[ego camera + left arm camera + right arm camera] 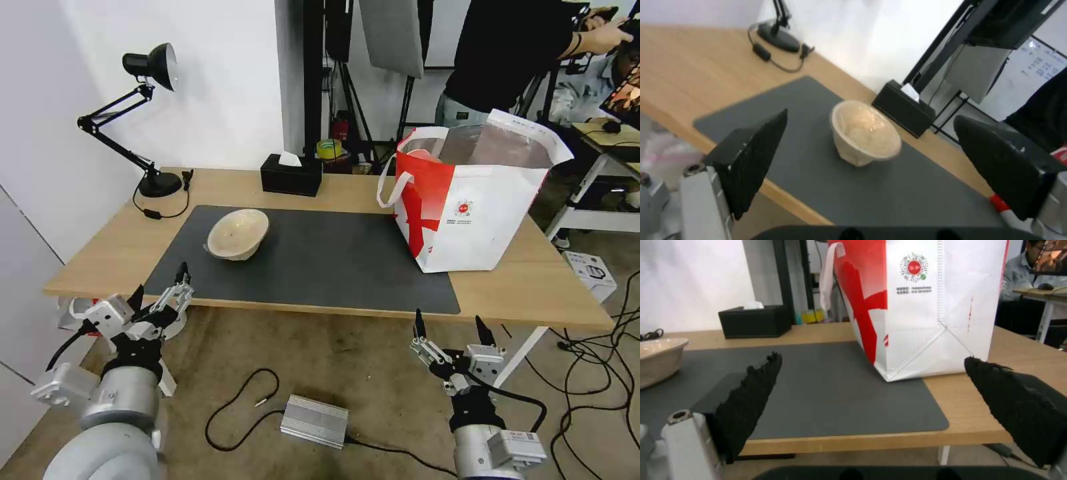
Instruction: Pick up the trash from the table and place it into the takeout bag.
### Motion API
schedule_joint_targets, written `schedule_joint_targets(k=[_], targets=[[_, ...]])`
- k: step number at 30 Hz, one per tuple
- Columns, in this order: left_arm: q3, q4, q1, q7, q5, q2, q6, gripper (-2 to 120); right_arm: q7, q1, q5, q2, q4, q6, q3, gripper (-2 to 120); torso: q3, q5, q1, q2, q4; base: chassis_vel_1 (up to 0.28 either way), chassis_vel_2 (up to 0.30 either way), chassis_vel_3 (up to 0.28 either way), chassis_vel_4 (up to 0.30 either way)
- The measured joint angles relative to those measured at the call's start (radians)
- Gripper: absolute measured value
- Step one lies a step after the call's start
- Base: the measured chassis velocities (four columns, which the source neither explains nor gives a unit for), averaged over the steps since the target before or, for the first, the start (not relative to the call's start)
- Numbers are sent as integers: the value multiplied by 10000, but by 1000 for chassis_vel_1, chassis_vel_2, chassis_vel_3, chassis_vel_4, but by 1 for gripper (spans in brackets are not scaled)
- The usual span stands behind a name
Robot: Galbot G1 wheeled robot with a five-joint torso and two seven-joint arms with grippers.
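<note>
A beige paper-like bowl (238, 233) of trash rests tilted on the dark grey mat (320, 260), on the left half of the light-wood table (347, 190). The takeout bag (473, 200), white with a red side panel, stands open at the table's right end. My left gripper (160, 283) is open, above and in front of the table's front left edge, facing the bowl (865, 133). My right gripper (450, 321) is open in front of the table's front edge, facing the bag (925, 306). Nothing is held by the left gripper (871, 115) or the right gripper (872, 357).
A black desk lamp (143, 100) stands at the back left corner and a black tissue box (291, 175) at the back middle. On the floor lie a silver box (315, 420) and cables. A person stands behind the bag.
</note>
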Motion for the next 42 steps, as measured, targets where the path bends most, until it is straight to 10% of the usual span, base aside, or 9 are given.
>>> schedule_joint_targets(k=[16, 42], targets=[[-140, 89, -1550, -1284, -4006, 402, 296, 100, -1, 0, 1, 0, 0, 4, 0, 100, 0, 0, 0, 0, 0, 0, 0, 0, 0], [223, 2120, -4194, -2189, -6405, 509, 762, 100, -1, 0, 1, 0, 1, 5, 0, 100, 1, 0, -1, 0, -1, 0, 0, 0, 0]])
